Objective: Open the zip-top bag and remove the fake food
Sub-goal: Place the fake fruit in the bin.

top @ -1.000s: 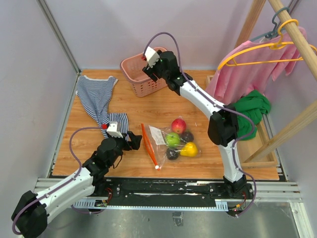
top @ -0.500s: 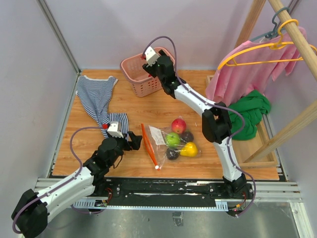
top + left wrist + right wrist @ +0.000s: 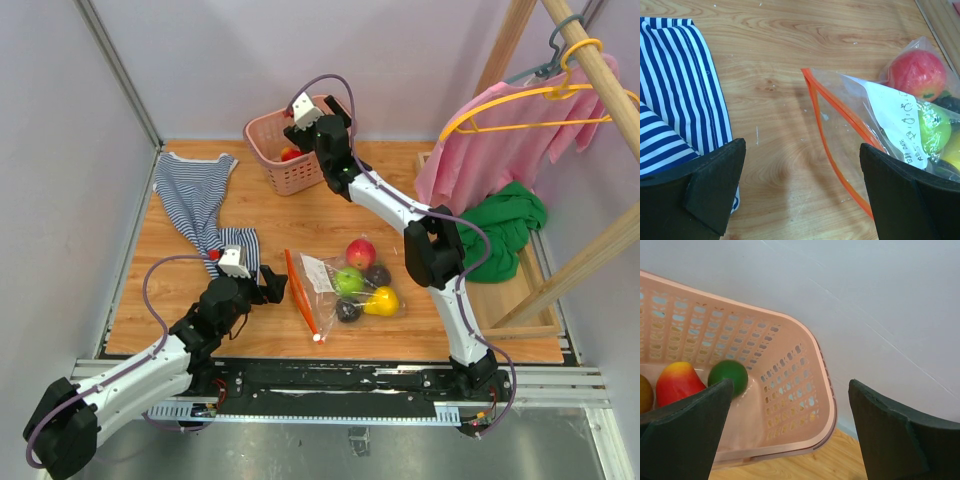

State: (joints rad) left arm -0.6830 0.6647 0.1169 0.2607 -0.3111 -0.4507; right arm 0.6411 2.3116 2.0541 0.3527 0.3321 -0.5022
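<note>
The zip-top bag lies flat at mid-table, its orange zip strip facing my left gripper. Inside it is fake food: a red apple, a light green fruit, a yellow one and dark pieces. My left gripper is open just left of the strip, which runs between its jaws in the left wrist view. My right gripper hangs open over the pink basket. A green ball and a red-yellow fruit lie in that basket.
A striped cloth lies at the left, reaching beside my left gripper. A pink shirt on a grey hanger, a green cloth and a wooden rack fill the right side. Grey walls close the back.
My right arm has moved a little farther back over the basket and its jaws have opened wider. Fruit now shows in the basket from above. My left arm has barely moved.
</note>
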